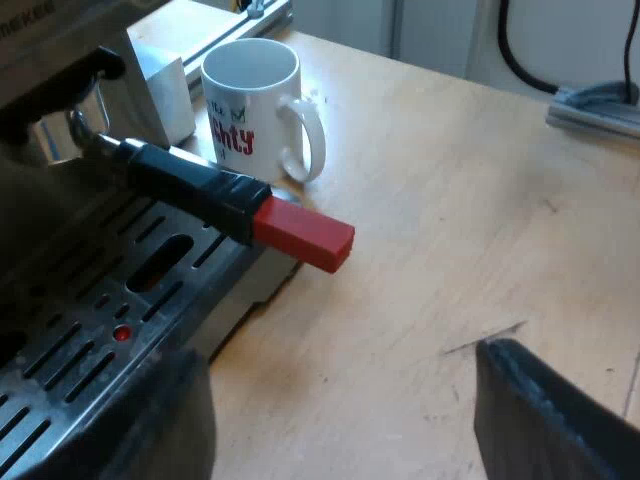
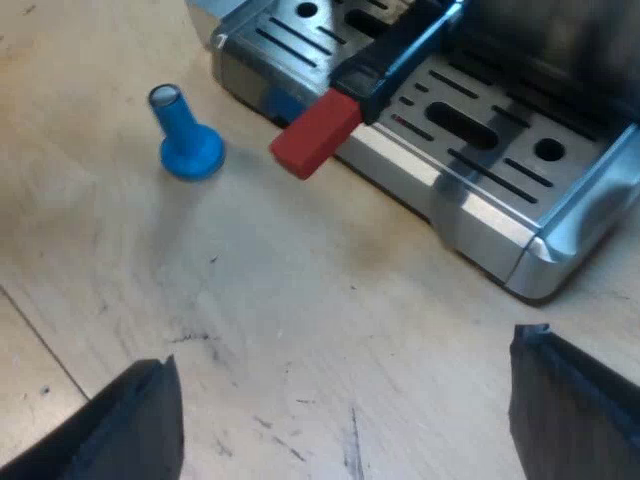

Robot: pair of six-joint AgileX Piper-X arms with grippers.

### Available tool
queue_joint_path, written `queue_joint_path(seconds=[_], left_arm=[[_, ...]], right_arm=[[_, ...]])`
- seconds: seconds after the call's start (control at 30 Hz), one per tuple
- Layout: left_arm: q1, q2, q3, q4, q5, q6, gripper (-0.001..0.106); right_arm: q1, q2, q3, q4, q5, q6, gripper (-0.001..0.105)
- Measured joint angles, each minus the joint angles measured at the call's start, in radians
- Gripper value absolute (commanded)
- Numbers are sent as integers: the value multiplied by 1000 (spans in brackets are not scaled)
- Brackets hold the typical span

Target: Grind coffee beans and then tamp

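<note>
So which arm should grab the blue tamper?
Probably the right. The blue tamper stands on the table ahead of the right gripper, whose fingers are open. The left gripper faces the mug and the holder's red-ended handle instead.

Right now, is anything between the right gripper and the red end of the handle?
Nothing visible does. Only bare table lies between the open right gripper and the red end. The blue tamper stands on the table near the red end, apart from it and off that path.
</note>
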Motion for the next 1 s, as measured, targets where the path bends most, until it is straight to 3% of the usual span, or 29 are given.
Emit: queue_joint_path(seconds=[0.3, 0.47, 0.8, 1.0], left_arm=[[0, 0, 97, -96, 4, 0, 58], [0, 0, 156, -147, 113, 0, 69], [0, 0, 180, -154, 129, 0, 70], [0, 0, 180, -154, 132, 0, 70]], right_arm=[[149, 0, 0, -22, 131, 67, 69], [217, 25, 0, -31, 189, 86, 69], [313, 154, 31, -121, 270, 180, 69], [393, 221, 113, -222, 290, 247, 69]])
